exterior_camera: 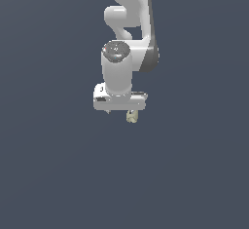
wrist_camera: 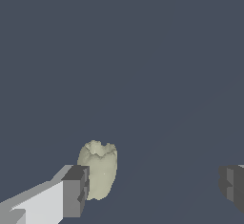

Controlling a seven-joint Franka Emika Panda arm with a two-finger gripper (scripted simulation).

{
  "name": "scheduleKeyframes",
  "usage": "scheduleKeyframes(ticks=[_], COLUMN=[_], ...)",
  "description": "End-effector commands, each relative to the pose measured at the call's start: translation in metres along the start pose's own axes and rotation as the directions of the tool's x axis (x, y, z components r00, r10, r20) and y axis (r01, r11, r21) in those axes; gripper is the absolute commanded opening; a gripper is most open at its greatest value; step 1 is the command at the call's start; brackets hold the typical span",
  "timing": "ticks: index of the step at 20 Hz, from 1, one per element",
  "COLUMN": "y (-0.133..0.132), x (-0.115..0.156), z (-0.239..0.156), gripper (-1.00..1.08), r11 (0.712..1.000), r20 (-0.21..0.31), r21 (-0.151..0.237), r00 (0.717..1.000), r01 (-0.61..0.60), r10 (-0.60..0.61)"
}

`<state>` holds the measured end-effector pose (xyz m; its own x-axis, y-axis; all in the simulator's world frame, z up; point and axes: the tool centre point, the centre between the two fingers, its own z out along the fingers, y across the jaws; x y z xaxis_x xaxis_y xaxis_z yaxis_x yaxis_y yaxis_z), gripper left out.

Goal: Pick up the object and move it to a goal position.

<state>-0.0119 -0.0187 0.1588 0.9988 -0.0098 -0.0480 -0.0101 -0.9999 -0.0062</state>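
The object (wrist_camera: 98, 168) is a small pale cream-yellow lump with a greenish tint and a notched top. In the wrist view it stands between the fingers, close against one dark finger pad (wrist_camera: 76, 192) and far from the other pad (wrist_camera: 233, 184). My gripper (wrist_camera: 155, 187) is open wide with nothing clamped. In the exterior view the white gripper (exterior_camera: 120, 111) points down from the arm. The object (exterior_camera: 131, 117) peeks out just under its lower edge, toward the exterior view's right. Whether the near pad touches the object I cannot tell.
A flat dark grey-blue surface (exterior_camera: 58, 174) fills both views. The white arm (exterior_camera: 129, 23) rises behind the gripper toward the top of the exterior view.
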Motion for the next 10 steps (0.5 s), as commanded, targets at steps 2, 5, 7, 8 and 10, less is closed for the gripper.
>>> scheduleKeyframes(ticks=[2, 5, 7, 8, 10], y=[0.0, 0.008, 0.016, 0.02, 0.023], x=[0.0, 0.003, 0.007, 0.008, 0.01], z=[0.0, -0.003, -0.006, -0.008, -0.009], gripper=[1.0, 1.0, 1.0, 1.0, 1.0], r11=[1.0, 1.0, 1.0, 1.0, 1.0], r20=[-0.001, -0.008, -0.016, -0.019, -0.021], r21=[-0.001, -0.008, -0.016, -0.019, -0.022], r00=[1.0, 1.0, 1.0, 1.0, 1.0], r01=[0.0, -0.001, -0.001, -0.001, 0.0], r10=[0.0, 0.001, 0.001, 0.0, -0.001])
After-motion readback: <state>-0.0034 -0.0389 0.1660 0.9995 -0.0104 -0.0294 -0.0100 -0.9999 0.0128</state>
